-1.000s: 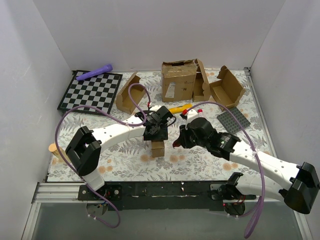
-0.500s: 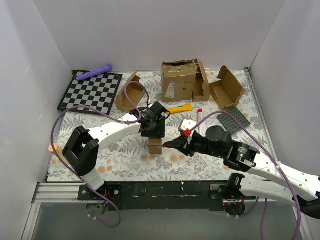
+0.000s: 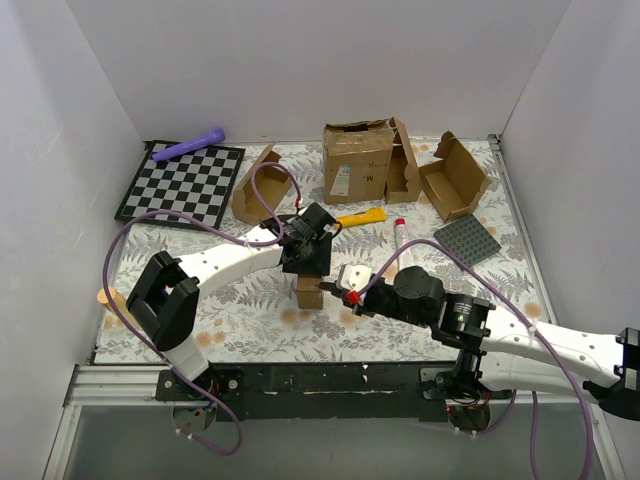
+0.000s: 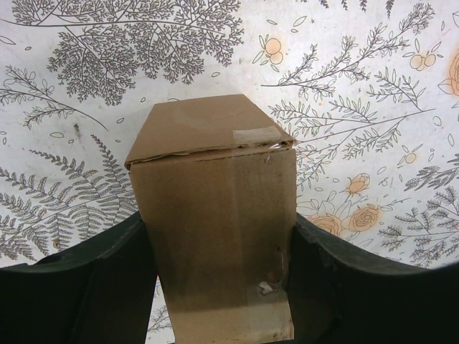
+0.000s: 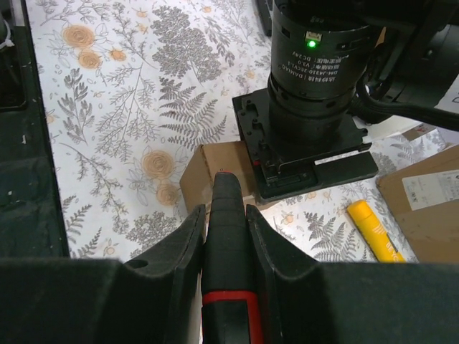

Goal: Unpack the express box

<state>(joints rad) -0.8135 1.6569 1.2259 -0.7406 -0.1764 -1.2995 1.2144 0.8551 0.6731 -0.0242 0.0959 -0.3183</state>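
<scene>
- The express box [image 3: 311, 293] is standing on end a little near of the table's [image 3: 200, 330] middle, directly under the left arm's wrist; whether its base is resting on the table cannot be told.
- The left fingers [image 4: 79, 287] are pressing on the box from both sides, gripping it between them; in the left wrist view its taped top flap is lying shut.
- The right fingers [image 5: 179, 244] are clamping a black tool with a red band [image 5: 224, 190], which is pointing left toward the box.
- The tool's tip is sitting at the box's right side, high up; whether it is touching the cardboard cannot be told.
- The right arm is reaching in from the near right, stretched low over the flower-printed table cover.
- A large battered carton with a white label [image 3: 357, 160] is standing at the far edge, with an open mailer box [image 3: 455, 178] to its right and another open mailer box [image 3: 257, 185] to its left.
- A chessboard [image 3: 180, 185] is lying at the far left with a purple object [image 3: 190, 147] on its far edge.
- A yellow item [image 3: 360, 216], a red-capped tube [image 3: 400, 232] and a grey studded plate [image 3: 467, 240] are lying between the carton and the arms.
</scene>
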